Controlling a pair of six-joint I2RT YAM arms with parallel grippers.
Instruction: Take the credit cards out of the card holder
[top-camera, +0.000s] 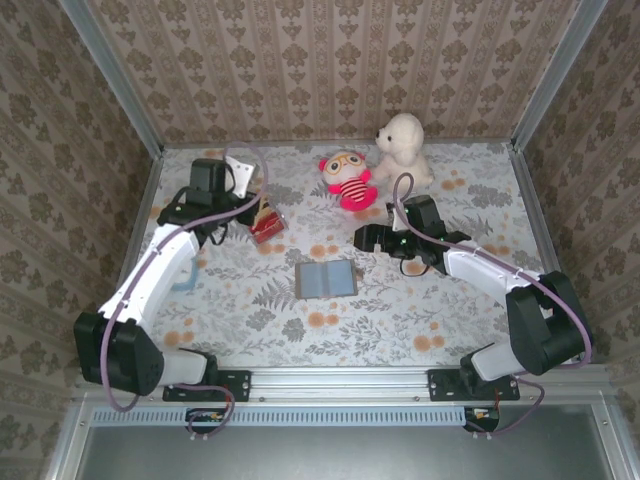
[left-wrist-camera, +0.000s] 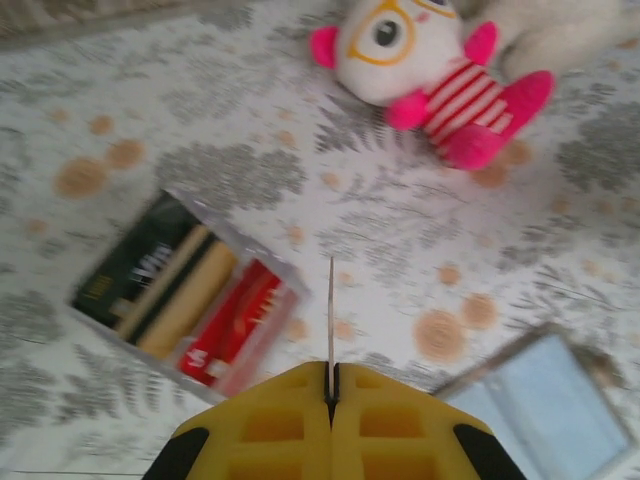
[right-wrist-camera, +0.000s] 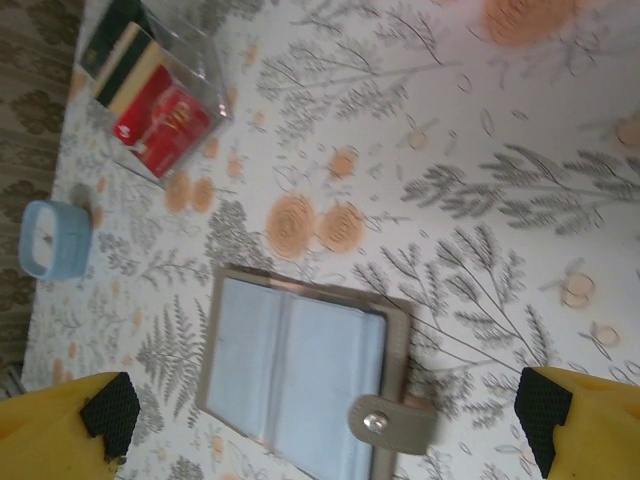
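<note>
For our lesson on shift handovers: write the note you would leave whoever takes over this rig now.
Left gripper: shut on a thin card seen edge-on, beside the clear plastic box holding dark, gold and red cards.
Right gripper: open, near the flat grey two-leaf card holder, lying open.
Done: its bluish pockets look empty.
Left: probably drop the held card into the box.

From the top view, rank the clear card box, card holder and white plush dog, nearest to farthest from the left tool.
1. Clear card box, right by the left tool.
2. Card holder, table centre.
3. White plush dog, far back right.
</note>
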